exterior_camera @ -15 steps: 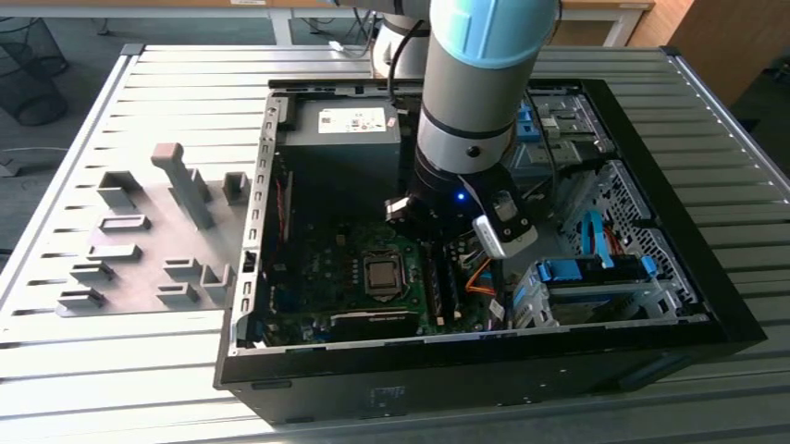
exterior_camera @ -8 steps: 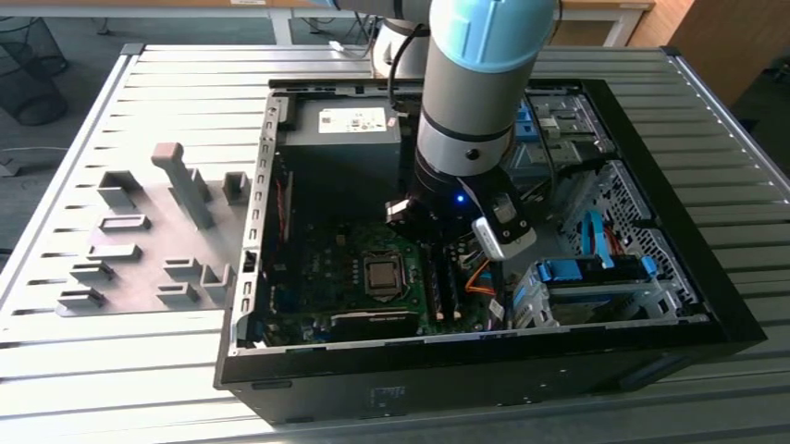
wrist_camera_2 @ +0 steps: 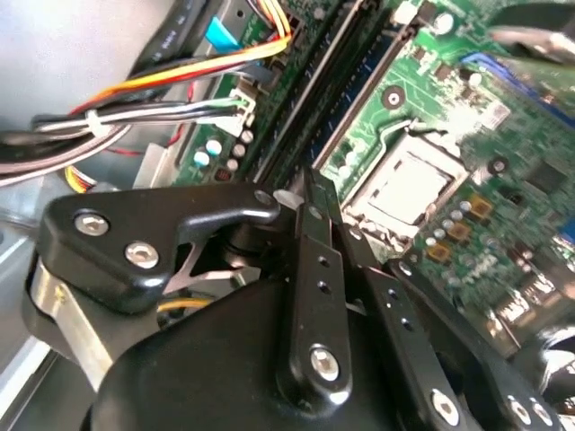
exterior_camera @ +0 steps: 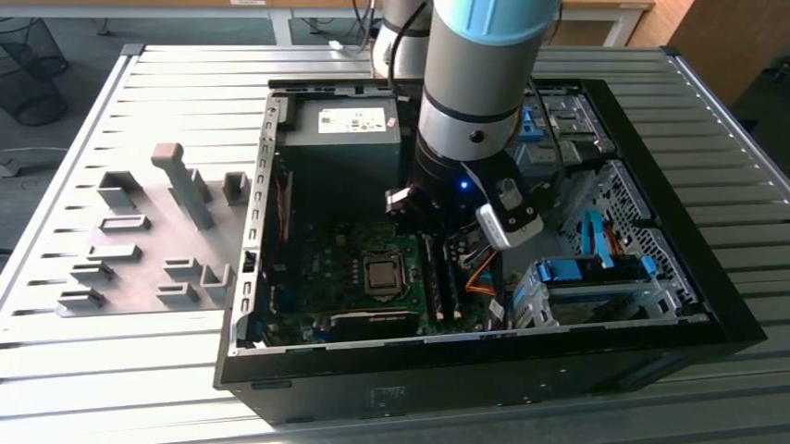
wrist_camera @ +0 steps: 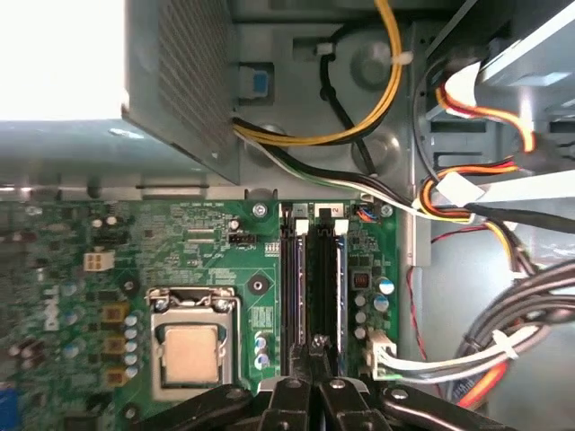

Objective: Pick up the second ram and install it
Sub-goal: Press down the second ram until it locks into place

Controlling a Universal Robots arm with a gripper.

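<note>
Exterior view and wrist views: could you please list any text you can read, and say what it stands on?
On the power supply label: print too small to read.
On the slot tags: too small to read.
On the board markings: blurred.
Nothing can be quoted reliably.

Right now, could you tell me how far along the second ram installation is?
Done: a blue stick, seemingly the second ram, stands in the memory slots beside the processor socket. In hand: nothing; the shut gripper sits over the slots. Left: I cannot tell whether it is latched.
</note>
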